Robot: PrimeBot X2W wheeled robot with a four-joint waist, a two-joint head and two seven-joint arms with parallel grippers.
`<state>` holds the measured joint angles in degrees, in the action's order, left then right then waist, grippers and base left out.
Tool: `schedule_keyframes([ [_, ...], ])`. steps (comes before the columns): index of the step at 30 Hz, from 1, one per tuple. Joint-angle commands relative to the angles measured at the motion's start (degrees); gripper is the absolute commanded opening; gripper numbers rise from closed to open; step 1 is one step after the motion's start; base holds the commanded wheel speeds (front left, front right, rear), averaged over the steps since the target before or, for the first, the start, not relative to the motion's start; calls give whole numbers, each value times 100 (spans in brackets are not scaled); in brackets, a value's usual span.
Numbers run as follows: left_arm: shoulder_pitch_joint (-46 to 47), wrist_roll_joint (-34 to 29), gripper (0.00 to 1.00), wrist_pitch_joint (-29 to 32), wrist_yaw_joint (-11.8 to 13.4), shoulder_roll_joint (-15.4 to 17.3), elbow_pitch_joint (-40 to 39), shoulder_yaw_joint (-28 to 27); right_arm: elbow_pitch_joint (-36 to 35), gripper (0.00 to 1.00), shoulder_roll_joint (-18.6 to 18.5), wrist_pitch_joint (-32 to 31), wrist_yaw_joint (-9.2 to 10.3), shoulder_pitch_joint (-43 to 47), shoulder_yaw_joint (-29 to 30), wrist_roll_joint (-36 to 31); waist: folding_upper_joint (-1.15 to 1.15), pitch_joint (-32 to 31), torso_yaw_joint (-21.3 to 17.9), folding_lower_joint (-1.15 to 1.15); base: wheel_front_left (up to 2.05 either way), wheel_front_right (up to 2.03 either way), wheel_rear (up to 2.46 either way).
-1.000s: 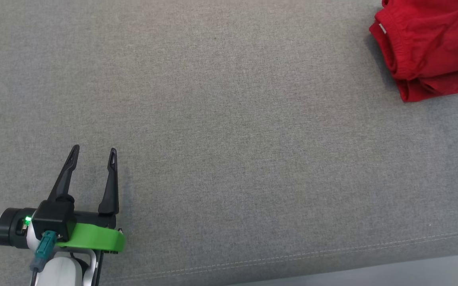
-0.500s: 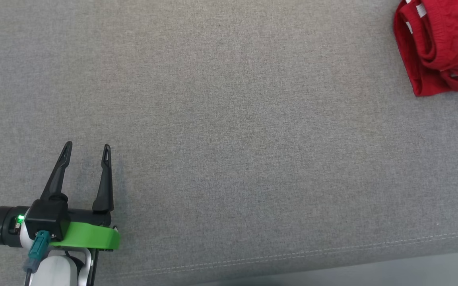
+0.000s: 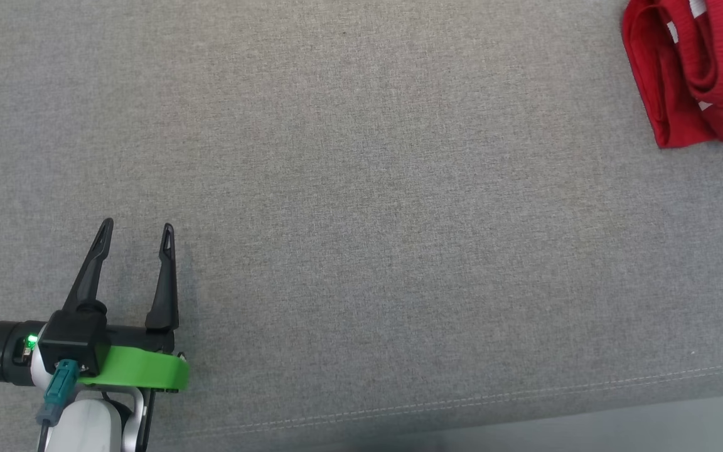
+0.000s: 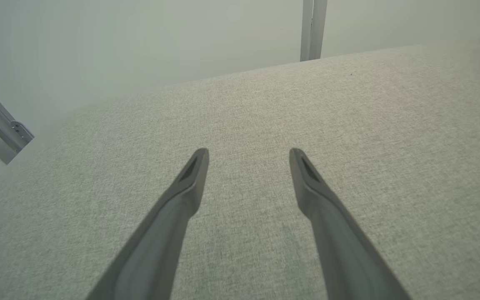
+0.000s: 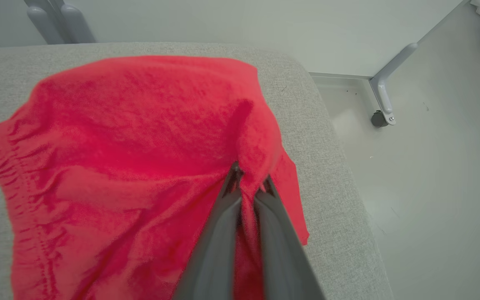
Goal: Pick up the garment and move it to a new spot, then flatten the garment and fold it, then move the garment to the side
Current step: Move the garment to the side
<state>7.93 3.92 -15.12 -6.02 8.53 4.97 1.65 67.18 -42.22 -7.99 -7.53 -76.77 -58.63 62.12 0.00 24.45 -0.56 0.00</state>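
Now the right tool (image 5: 250, 175) is clamped on the red garment (image 5: 131, 137) near the table's (image 3: 361, 188) far right corner; the left tool (image 3: 137, 224), fingers apart, hovers near the front edge.

Black-fingered left hand (image 3: 137, 223), green bracket (image 3: 142, 373), teal plug (image 3: 60, 383), white forearm (image 3: 88, 427)

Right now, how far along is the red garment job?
Seemingly done: the red garment lies doubled in layers, so probably folded. In hand: the right gripper, jaws shut on a fold, has it near a corner of the grey surface. Remaining: release it. The left gripper hangs open, empty.
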Motion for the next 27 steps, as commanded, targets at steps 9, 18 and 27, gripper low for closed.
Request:
schedule_keyframes([
  [9, 93, 5, 100, 4, 51, 4, 29, -33, 308, 100, 129, 434, 8, -139, -121, -289, 0, -79, 34, 0, 0, 0, 0],
  [18, -18, 43, 100, 4, 67, -69, 79, -54, 114, 100, 368, 1043, 8, 70, 10, -98, 0, -379, 11, 0, 0, 0, 0],
  [27, -204, 108, 100, 4, 131, -164, 91, -124, -348, 100, 763, 2127, 8, 508, 224, 105, 0, -840, -10, 0, 0, 0, 0],
])
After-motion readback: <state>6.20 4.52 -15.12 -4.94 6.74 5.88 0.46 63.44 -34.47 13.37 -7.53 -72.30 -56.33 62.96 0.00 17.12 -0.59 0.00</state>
